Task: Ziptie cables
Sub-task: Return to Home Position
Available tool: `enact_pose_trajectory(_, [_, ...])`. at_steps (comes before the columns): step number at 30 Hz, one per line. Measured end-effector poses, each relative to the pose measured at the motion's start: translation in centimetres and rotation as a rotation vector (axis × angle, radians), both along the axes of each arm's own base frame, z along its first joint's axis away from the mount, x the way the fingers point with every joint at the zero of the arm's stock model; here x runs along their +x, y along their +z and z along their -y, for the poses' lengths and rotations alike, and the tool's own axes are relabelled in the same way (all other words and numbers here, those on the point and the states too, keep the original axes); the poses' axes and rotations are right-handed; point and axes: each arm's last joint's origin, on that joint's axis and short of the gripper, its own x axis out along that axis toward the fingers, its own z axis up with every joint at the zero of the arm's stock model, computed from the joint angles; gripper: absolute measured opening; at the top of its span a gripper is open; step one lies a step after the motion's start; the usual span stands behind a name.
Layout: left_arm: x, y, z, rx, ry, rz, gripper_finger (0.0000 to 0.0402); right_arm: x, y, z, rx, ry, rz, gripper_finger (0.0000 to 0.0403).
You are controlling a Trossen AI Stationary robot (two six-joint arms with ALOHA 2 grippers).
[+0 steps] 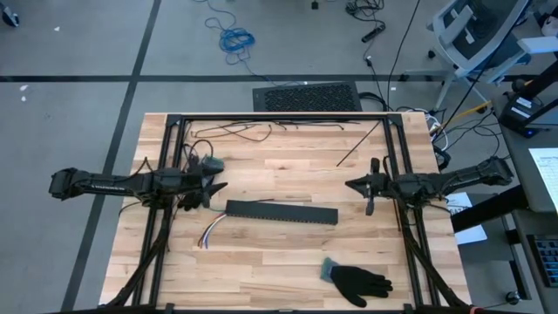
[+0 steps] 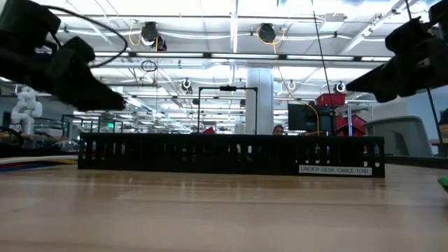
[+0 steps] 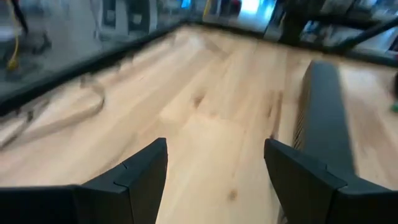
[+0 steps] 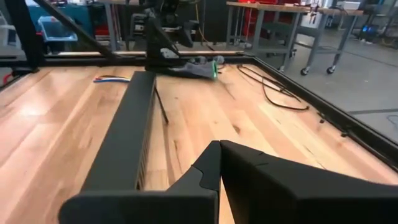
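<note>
The cables [image 1: 209,234] are a short fan of coloured wires lying flat on the table, just off the left end of the black slotted strip [image 1: 281,213]. They also show in the right wrist view as cables [image 4: 112,79] beside the strip [image 4: 124,143]. My left gripper [image 1: 216,186] hovers open beyond the strip's left end; in its own view the left gripper [image 3: 214,165] is over bare wood with the strip [image 3: 323,118] to one side. My right gripper [image 1: 350,185] is shut and hovers off the strip's right end, seen as right gripper [image 4: 219,155].
A black glove [image 1: 357,279] lies near the table's near right corner. Thin black strands [image 1: 235,133] and a stick [image 1: 357,146] lie toward the far edge. A second glove [image 1: 212,164] sits by the left gripper. A black frame [image 1: 279,117] borders the table. The strip [image 2: 231,154] stands low across the middle.
</note>
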Motion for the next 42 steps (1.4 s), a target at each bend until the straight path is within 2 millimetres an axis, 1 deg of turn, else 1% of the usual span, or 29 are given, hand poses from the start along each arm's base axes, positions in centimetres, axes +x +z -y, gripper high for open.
enact_pose_trajectory(1, [-0.1, -0.3, 0.0, -0.017, 0.010, -0.026, 0.0260, 0.0, -0.1, 0.1, -0.009, -0.004, -0.007, 0.0000])
enact_pose_trajectory(8, [0.0, -0.3, 0.0, -0.045, 0.006, -0.023, 0.0260, 0.1, -0.1, 0.2, -0.062, -0.011, -0.027, 0.0000])
enact_pose_trajectory(33, [-0.1, -0.1, 0.0, -0.053, 0.001, -0.001, 0.0260, 0.1, 0.0, 0.3, -0.059, -0.016, -0.013, 0.0000])
enact_pose_trajectory(38, [-0.4, 0.4, -0.5, -0.050, 0.046, 0.060, 0.0260, 0.0, 0.1, 1.5, -0.053, -0.114, -0.001, 0.0000])
enact_pose_trajectory(42, [-0.8, 1.0, -0.9, -0.044, 0.083, 0.126, 0.0260, -0.4, 0.5, 3.2, -0.052, -0.275, 0.034, 0.0000])
